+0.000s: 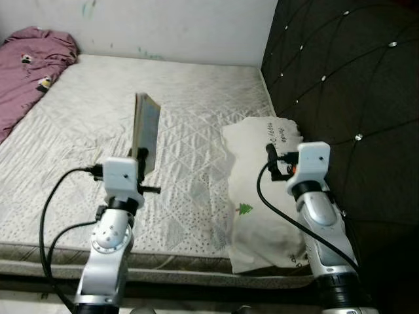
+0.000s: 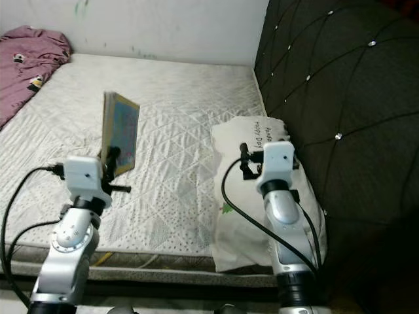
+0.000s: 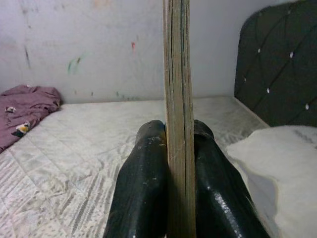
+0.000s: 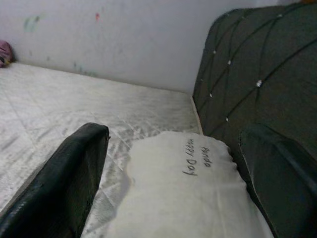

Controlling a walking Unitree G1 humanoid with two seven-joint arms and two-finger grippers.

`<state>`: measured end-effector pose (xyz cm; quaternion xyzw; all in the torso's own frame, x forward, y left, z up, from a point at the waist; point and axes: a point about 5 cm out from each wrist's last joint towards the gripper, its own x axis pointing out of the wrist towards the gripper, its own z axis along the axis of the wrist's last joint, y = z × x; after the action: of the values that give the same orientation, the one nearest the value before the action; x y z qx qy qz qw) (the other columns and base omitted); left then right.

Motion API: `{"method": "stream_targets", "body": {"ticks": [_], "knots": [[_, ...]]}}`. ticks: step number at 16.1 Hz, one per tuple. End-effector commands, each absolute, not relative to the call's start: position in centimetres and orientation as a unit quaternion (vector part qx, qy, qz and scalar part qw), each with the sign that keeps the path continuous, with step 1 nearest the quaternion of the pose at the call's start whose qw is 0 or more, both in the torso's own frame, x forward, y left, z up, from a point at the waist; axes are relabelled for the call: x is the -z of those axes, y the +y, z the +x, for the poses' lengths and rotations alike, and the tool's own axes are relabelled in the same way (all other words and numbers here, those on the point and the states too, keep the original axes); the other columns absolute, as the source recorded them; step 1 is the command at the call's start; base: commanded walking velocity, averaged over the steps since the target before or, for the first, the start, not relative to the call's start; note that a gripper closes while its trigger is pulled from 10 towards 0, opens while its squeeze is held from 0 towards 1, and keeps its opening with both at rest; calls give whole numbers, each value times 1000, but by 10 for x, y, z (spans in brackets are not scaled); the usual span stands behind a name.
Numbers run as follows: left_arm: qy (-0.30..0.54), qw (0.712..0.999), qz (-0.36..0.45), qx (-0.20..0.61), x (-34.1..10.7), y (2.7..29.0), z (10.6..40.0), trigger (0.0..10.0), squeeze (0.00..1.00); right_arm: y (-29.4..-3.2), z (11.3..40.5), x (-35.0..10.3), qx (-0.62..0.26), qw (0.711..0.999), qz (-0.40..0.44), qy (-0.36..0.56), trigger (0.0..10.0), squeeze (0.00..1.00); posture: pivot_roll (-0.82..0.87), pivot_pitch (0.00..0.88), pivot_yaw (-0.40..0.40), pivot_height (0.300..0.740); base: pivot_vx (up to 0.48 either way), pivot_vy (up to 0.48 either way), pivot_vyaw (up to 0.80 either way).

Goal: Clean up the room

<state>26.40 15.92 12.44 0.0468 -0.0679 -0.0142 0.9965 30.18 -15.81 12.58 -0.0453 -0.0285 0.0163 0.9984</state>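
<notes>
The left gripper (image 1: 145, 159) was squeezed tight on the bottom edge of a thin, flat picture book with a blue cover (image 1: 146, 131); its two black fingers (image 3: 143, 188) pressed one on each side of the book's pages; the book stood straight up above the gripper, with its long side pointing up and its cover facing toward three o'clock; it was held up off the white quilted mattress (image 1: 98, 131).

The right gripper (image 4: 173, 183) was spread wide and held nothing; right under it and ahead of it, toward twelve o'clock, lay a white soft pillow with small black writing (image 1: 262, 190); the pillow's long side ran from six o'clock to twelve o'clock, close along the dark padded headboard with shiny studs (image 1: 347, 98) at three o'clock; the right arm was much nearer the pillow than the left.

Far off at ten o'clock a purple crumpled blanket (image 1: 29, 65) lay bunched in the corner by the pale wall (image 1: 170, 26).

I think the book needed to be put away first, since it was already in hand; the pillow could wait.
</notes>
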Motion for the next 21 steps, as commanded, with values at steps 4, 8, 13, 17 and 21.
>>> {"method": "stream_targets", "body": {"ticks": [4, 8, 13, 17, 21], "knots": [[-82, 996, 27, -17, -129, 176, 255, 10000, 0, -160, 299, -128, -9, 999, -44, -29, 10000, 0, 39, 0, -42, 740, 0, 0, -642], [-51, 998, 26, -41, -122, 177, 244, 10000, 0, -159, 289, -118, -12, 999, -42, -13, 10000, 0, 36, 0, -35, 740, 0, 0, -148], [-45, 998, -9, -38, -117, 178, 233, 10000, 0, -154, 283, -114, -20, 999, -26, -7, 10000, 0, 33, 0, -33, 740, 0, 0, 0], [-45, 998, -2, -35, -118, 174, 233, 10000, 0, -149, 279, -112, -36, 999, -25, -6, 10000, 0, 34, 0, -41, 740, 0, 0, 0], [-60, 998, -5, -29, -127, 170, 238, 10000, 0, -140, 277, -84, -80, 990, -66, 93, 10000, 0, 30, 0, -48, 740, 0, 0, 0]]}}
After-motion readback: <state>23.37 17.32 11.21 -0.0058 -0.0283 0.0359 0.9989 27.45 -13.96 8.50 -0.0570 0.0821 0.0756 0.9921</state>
